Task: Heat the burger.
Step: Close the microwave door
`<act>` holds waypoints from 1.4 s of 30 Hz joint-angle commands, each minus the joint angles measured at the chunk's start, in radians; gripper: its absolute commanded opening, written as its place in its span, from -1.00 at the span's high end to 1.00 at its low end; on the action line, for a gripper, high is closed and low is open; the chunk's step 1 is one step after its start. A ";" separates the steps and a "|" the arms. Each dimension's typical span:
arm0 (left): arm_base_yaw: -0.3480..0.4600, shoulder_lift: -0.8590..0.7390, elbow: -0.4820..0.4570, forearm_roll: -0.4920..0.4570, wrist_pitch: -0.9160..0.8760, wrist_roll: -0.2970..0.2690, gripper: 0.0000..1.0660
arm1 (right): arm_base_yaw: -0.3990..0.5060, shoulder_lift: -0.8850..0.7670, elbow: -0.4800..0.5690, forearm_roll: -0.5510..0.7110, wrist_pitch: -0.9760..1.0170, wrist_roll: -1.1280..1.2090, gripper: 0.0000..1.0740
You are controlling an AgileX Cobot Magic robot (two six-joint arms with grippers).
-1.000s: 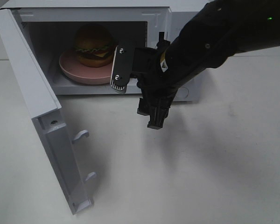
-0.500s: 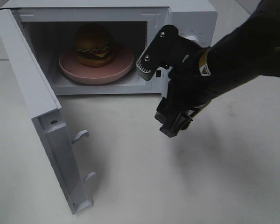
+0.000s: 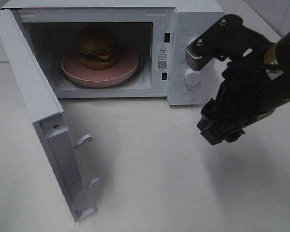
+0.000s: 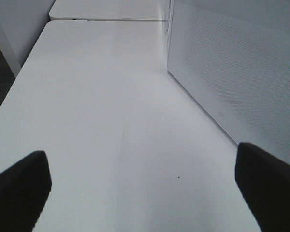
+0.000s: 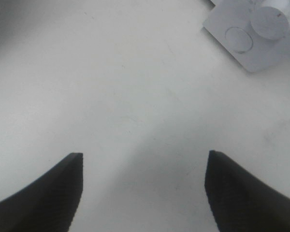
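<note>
Glossy-bunned burger [image 3: 97, 46], matt plate [image 3: 128, 62], smooth plastic microwave [image 3: 193, 19], smooth matt table [image 3: 150, 174]

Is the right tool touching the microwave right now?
Apart. The right wrist view shows the right tool open over the table, with a clear stretch of bare surface between it and the microwave.

Front path to the burger [image 3: 97, 46] lies clear; the door [image 3: 36, 101] walls the left of the microwave [image 3: 193, 29].
</note>
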State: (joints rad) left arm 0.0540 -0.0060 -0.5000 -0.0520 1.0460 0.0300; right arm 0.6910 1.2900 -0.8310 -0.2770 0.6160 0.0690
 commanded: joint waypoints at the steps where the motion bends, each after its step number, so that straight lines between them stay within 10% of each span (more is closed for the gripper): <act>1: -0.004 -0.021 0.003 -0.001 -0.008 -0.004 -0.84 | -0.001 -0.064 0.003 0.001 0.105 0.034 -0.39; 32: -0.004 -0.021 0.003 -0.001 -0.008 -0.004 -0.84 | -0.014 -0.381 0.042 0.027 0.470 0.137 -0.42; 42: -0.004 -0.021 0.003 -0.001 -0.008 -0.004 -0.84 | -0.257 -0.564 0.199 0.071 0.457 0.094 -0.42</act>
State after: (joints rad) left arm 0.0540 -0.0060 -0.5000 -0.0520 1.0460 0.0300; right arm 0.4800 0.7800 -0.6650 -0.2170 1.0770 0.1790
